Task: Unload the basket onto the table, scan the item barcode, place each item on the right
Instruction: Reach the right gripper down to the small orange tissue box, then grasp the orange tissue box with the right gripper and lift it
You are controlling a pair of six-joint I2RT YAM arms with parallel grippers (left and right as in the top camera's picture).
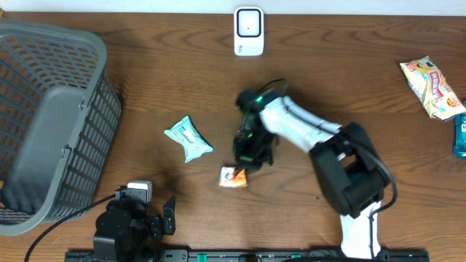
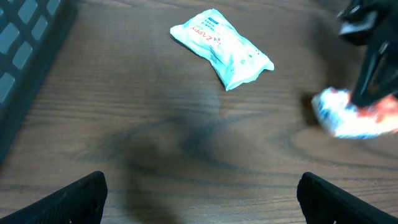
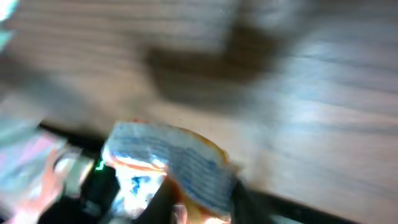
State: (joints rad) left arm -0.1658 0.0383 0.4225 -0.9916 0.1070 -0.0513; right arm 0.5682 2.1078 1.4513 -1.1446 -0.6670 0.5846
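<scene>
A small orange and white packet [image 1: 233,177] is near the middle of the wooden table, and my right gripper [image 1: 244,161] comes down on it from above. The right wrist view is blurred, but it shows the packet [image 3: 174,168] between the two dark fingers, with my right gripper [image 3: 202,205] starting to open. In the left wrist view the same packet [image 2: 348,115] shows at the right edge. The white scanner [image 1: 249,31] stands at the back centre. My left gripper [image 1: 166,217] rests at the front left and stands open [image 2: 200,199] with nothing in it.
A teal packet [image 1: 188,138] lies left of the orange and white one, also visible ahead of the left gripper [image 2: 222,46]. A grey basket [image 1: 44,124] fills the left side. A snack bag [image 1: 433,87] and a teal item [image 1: 460,135] lie at the right edge.
</scene>
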